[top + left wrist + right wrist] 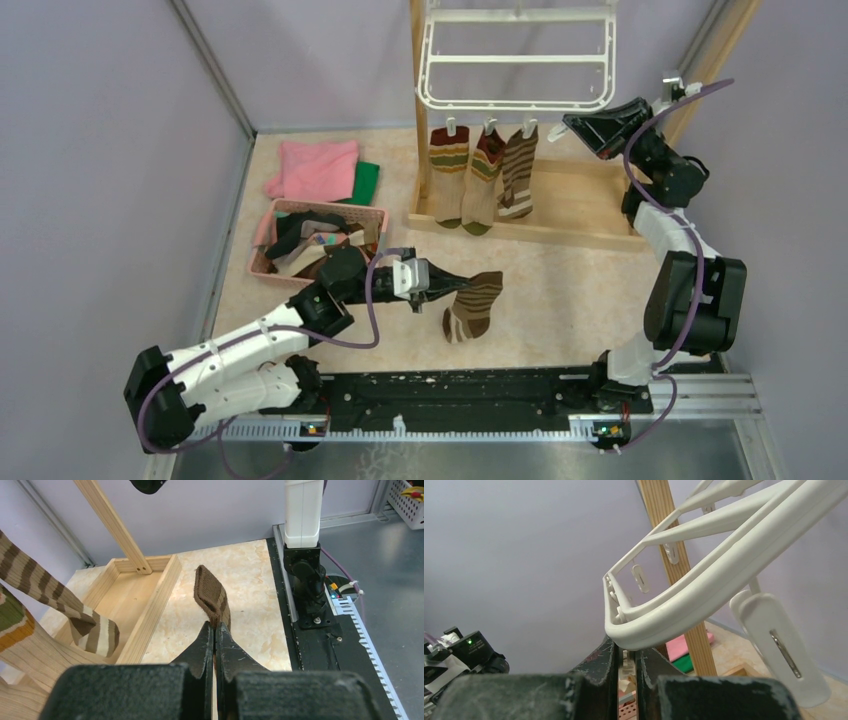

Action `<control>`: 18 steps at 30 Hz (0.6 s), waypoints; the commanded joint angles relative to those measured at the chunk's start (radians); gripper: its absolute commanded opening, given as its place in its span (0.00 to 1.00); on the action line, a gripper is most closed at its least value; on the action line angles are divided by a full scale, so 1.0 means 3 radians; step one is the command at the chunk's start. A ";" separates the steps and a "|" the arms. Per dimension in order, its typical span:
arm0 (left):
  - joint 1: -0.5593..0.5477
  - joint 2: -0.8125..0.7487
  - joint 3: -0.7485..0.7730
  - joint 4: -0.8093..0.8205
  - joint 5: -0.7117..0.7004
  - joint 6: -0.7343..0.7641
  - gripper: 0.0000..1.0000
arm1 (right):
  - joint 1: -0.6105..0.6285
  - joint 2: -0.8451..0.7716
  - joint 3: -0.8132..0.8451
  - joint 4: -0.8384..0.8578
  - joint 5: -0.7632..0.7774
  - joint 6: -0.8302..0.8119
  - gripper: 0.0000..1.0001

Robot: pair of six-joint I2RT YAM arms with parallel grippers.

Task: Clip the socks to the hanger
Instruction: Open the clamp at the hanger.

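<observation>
Left gripper [215,630]: black jaws clenched flat on the ribbed brown cuff of a striped sock [473,306]. The sock dangles limp, well in front of the hanger [515,103], a white moulded plastic rack with rounded corners.

Right gripper [570,124]: jaws pinch a white clip [626,665] at the hanger's right near corner.

Three banded socks [482,178] hang clipped under its near rail.

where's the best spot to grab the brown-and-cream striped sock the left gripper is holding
The brown-and-cream striped sock's dark ribbed cuff juts past the left gripper's shut fingertips; pinch it there from the robot's right, since the foot hangs limp below.
</observation>
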 commanded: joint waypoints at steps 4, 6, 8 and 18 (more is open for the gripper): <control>0.0058 0.0063 0.0171 0.0243 0.0073 -0.0032 0.00 | -0.0028 0.0045 0.0375 0.0750 -0.0372 0.0083 0.01; 0.0072 0.0060 0.0150 0.0255 0.0075 -0.0025 0.00 | 0.0002 0.0132 0.0550 0.0755 -0.0557 0.0138 0.04; 0.0083 0.0060 0.0135 0.0277 0.0076 -0.0016 0.00 | 0.0073 0.0250 0.0761 0.0756 -0.0870 0.0192 0.06; 0.0219 0.0112 0.0131 0.0383 0.0205 -0.0094 0.00 | 0.0256 0.0353 0.0929 0.0758 -0.1451 0.0185 0.07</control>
